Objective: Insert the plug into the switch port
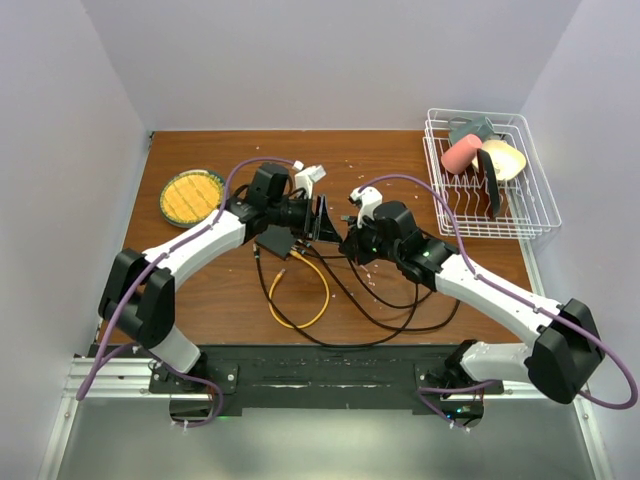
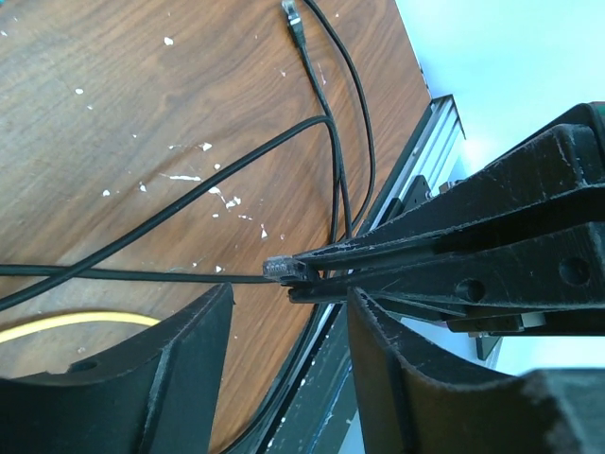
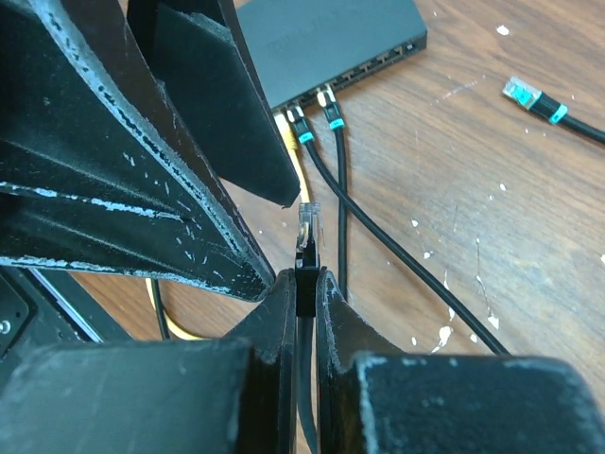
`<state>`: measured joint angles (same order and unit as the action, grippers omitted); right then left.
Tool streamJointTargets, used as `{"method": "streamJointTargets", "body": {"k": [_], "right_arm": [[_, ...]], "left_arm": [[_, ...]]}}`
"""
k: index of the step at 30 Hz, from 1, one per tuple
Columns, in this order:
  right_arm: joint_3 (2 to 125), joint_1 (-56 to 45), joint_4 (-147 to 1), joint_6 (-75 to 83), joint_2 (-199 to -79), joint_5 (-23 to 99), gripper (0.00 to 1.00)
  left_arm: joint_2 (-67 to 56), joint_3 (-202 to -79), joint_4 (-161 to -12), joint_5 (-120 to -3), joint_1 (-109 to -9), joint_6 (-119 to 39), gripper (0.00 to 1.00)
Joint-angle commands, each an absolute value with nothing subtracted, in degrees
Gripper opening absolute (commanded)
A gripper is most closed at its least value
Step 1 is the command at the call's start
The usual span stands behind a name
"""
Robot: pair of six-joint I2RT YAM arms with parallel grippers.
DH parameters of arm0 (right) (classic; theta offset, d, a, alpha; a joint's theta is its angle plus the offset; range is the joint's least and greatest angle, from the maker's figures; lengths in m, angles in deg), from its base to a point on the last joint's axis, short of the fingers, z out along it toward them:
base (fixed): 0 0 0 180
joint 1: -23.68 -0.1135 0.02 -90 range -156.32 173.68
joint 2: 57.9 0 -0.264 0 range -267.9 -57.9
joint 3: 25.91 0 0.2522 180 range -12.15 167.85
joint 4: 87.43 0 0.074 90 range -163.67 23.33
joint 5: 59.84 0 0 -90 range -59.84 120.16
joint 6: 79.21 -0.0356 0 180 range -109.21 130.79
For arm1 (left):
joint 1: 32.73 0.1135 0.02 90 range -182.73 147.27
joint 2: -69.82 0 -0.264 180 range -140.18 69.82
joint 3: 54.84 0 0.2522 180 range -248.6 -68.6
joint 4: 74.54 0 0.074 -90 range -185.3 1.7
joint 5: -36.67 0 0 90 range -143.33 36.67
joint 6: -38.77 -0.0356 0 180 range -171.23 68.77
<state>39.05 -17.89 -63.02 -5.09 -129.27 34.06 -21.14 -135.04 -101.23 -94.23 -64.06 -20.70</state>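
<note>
- Right gripper [image 3: 304,280]: jaws pinched down to a narrow slit on the black boot just behind the clear plug [image 3: 307,222]. The plug tip pokes out past the fingertips, off the table.
- Left gripper [image 2: 288,295]: jaws stand about half apart and hold nothing. The plug and the right fingertips sit at the mouth of that gap; I cannot tell whether anything touches.
- The two claws meet nose to nose over the middle of the table [image 1: 220,300].
- Switch [image 3: 331,38]: flat dark box lying on the wood, just left of and below the claws. The switch port [image 3: 378,63] row runs along its long edge, facing the held plug but apart from it.
- Already plugged into that edge: a yellow cable [image 1: 326,290] and two black cables [image 3: 338,189] with teal collars, side by side.
- A loose plug [image 3: 529,95] with a teal band lies on the wood, well apart from the switch.
- Cables loop across the near half of the table.
- Surface: dark brown wood grain, dotted with small white flecks [image 2: 232,201].
- Far left: round yellow dish [image 1: 192,197]. Far right: white wire rack [image 1: 500,233] with a pink cup [image 1: 460,155] and other pieces.
- Room: plain pale walls [image 1: 330,60] on three sides.
</note>
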Motion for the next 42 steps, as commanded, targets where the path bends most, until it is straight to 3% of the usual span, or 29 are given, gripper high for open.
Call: {"method": "streamJointTargets", "body": {"k": [1,6,14,19,21,24,25,27,28,31,36,42], "right_arm": [[40.85,-18.16,-65.24,-5.73,-129.35,34.81,0.0],[40.15,-18.25,-66.29,-5.82,-128.48,35.6,0.0],[39.88,-18.25,-66.55,-6.26,-128.21,35.52,0.0],[40.14,-18.16,-66.29,-6.43,-128.04,34.11,0.0],[40.23,-18.25,-66.2,-6.52,-127.95,33.5,0.0],[40.32,-18.25,-66.47,-7.05,-128.12,33.93,0.0],[40.58,-18.25,-66.21,-7.31,-128.3,33.67,0.11],[41.02,-18.16,-65.68,-7.23,-127.95,32.62,0.24],[41.28,-18.16,-65.5,-7.23,-127.78,32.36,0.39],[41.99,-17.46,-65.41,-6.88,-126.55,32.0,0.55],[42.96,-12.28,-66.02,-6.61,-124.7,38.67,0.61],[40.41,-1.82,-73.4,-12.32,-123.03,57.99,0.62]], "left_arm": [[-22.64,-137.33,-98.5,-94.81,-65.51,-19.06,0.52],[-22.99,-137.16,-97.01,-92.53,-66.13,-17.48,0.41],[-22.9,-136.37,-93.75,-91.38,-66.56,-15.1,0.4],[-23.61,-136.72,-93.49,-91.82,-67.36,-15.19,0.2],[-23.61,-136.72,-93.4,-91.91,-67.53,-15.1,0.03],[-23.0,-136.46,-92.61,-91.04,-67.53,-15.28,0.0],[-22.64,-136.19,-91.92,-90.6,-67.45,-15.37,0.0],[-21.59,-136.1,-91.82,-89.28,-67.18,-16.07,0.0],[-21.24,-136.1,-91.73,-88.58,-67.09,-17.03,0.0],[-20.27,-136.02,-91.82,-88.04,-65.25,-18.79,0.0],[-17.72,-135.58,-91.64,-89.1,-61.48,-20.2,0.0],[-14.29,-134.52,-89.19,-90.67,-59.45,-21.7,0.0]]}}
